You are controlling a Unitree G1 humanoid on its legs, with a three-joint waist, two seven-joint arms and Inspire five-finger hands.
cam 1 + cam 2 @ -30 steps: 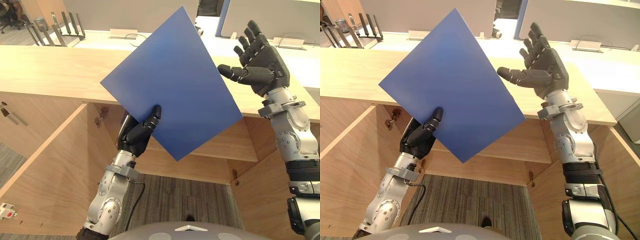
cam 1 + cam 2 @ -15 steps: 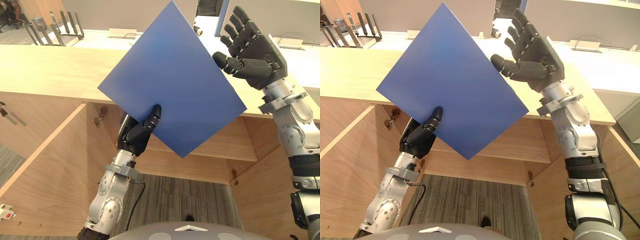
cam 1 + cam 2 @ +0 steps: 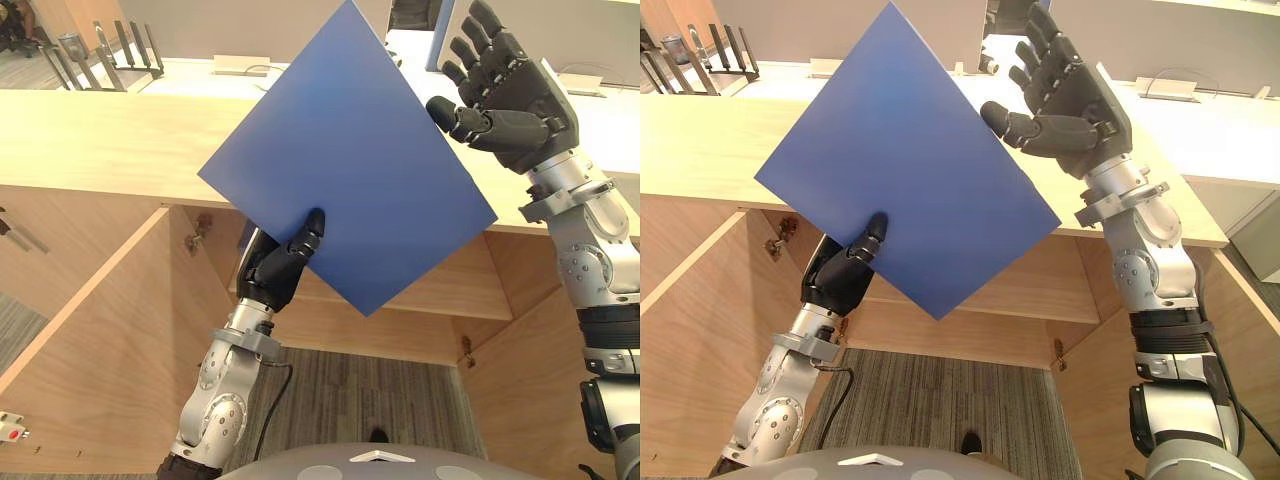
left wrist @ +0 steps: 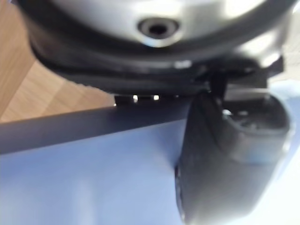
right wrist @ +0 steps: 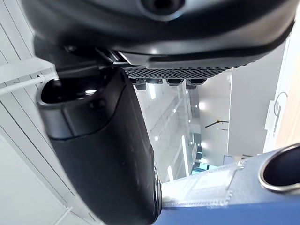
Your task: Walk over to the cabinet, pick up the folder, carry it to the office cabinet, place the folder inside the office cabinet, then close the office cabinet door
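Note:
A flat blue folder [image 3: 345, 165] is held up tilted above the wooden cabinet top [image 3: 100, 140]. My left hand [image 3: 278, 268] is shut on its lower edge, thumb pressed on the front face; the left wrist view shows the thumb [image 4: 229, 159] lying on the blue sheet [image 4: 89, 178]. Beside the folder's upper right edge is my right hand [image 3: 510, 95], open with straight fingers and its thumb tip close to that edge; contact is unclear. Below, the office cabinet [image 3: 400, 300] stands open, with its left door [image 3: 100, 350] swung out.
A metal file rack [image 3: 100, 50] stands on the surface beyond the cabinet top at the far left. Light desks with partitions [image 3: 1180, 40] lie beyond. Grey carpet [image 3: 350, 400] lies in front of the open cabinet, whose right door [image 3: 530, 390] is also swung out.
My right hand has moved left and up to the folder's upper right edge. The folder has tipped slightly higher in my left hand. The view has shifted a little.

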